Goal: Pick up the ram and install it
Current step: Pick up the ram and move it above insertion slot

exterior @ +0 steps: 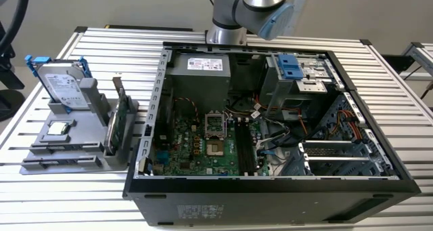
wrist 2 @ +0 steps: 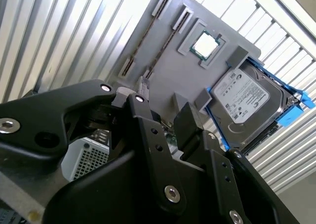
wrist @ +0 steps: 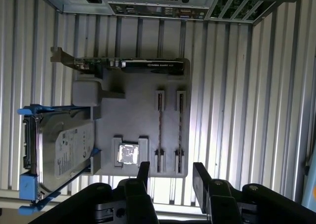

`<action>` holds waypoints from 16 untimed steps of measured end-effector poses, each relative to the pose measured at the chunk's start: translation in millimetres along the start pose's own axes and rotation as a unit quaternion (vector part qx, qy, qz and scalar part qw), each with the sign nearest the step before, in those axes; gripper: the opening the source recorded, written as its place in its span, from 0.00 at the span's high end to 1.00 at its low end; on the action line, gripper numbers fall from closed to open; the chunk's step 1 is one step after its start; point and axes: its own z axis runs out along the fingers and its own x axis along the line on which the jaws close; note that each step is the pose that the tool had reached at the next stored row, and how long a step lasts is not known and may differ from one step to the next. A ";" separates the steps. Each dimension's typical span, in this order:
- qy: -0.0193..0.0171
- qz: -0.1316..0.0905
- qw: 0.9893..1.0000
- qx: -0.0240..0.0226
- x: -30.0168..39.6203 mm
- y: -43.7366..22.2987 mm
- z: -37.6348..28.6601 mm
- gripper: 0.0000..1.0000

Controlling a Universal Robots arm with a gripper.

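Observation:
Two slim dark ram sticks stand on edge in the slots of a grey holder [wrist: 140, 95]: one ram stick [wrist: 159, 130] and a second [wrist: 180, 130] beside it. The same ram sticks [wrist 2: 148, 39] appear in the second wrist view. My gripper [wrist: 172, 177] is open, with nothing between its black fingers [wrist: 143, 172]. It hangs well above the holder, over the end of the sticks. In the second wrist view the gripper [wrist 2: 163, 113] also stands open. The computer case [exterior: 271, 190] lies open, and the motherboard's black memory slots [exterior: 245, 145] are in sight.
The holder [exterior: 74, 129] also carries a silver hard drive with blue rails [wrist: 64, 150], a processor chip [wrist: 129, 153] and a graphics card on edge [wrist: 133, 63]. Everything rests on a ribbed metal table [exterior: 40, 200]. The arm [exterior: 257, 8] reaches in behind the case.

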 end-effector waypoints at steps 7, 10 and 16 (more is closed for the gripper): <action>0.000 -0.001 1.000 0.000 -0.1 0.0 1.3 0.00; 0.000 -0.001 1.000 0.000 -0.1 0.0 1.8 0.00; 0.000 -0.001 1.000 0.000 -0.1 -0.1 2.8 0.00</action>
